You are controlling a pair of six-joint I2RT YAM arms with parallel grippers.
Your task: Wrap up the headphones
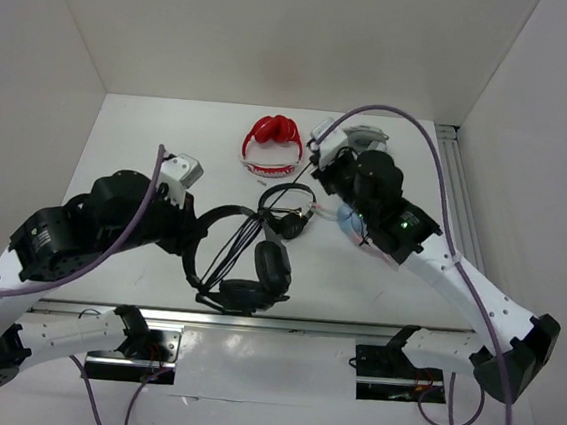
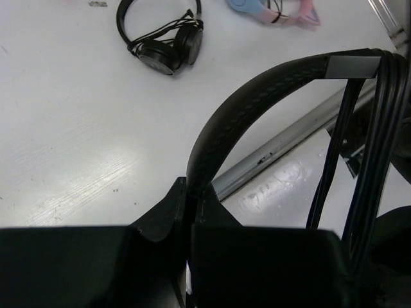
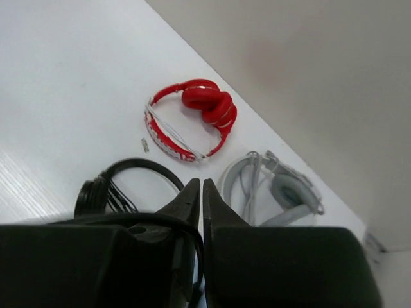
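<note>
1. Top external: the large all-black over-ear headphones [image 1: 270, 265] hang above the white desk [image 1: 140, 138], close to its front metal rail [image 1: 283, 325] and between the two arms. The left pincer [image 1: 189, 236] meets the left arc of the band. The right pincer [image 1: 317, 173] sits farther back, beside a smaller black on-ear pair [image 1: 285, 216] and a glossy red pair [image 1: 275, 139]. Open room lies to the left and back-left, while the right side is crowded.
2. Left wrist: the left pincer is clamped tight on the wide textured headband [image 2: 257, 90]. It looks stiff, so this is a sound place to hold. Several turns of the long thin black cable [image 2: 385, 160] hang across the band's far end. The set is probably light but bulky, and the limp cable could slip off or snag.
3. Right wrist: the right pincer's fingers are pressed almost together, and a thin black cable runs into the slit, apparently pinched. A grey-white headset [image 3: 289, 189] and the wall stand close ahead, leaving little room to swing.
</note>
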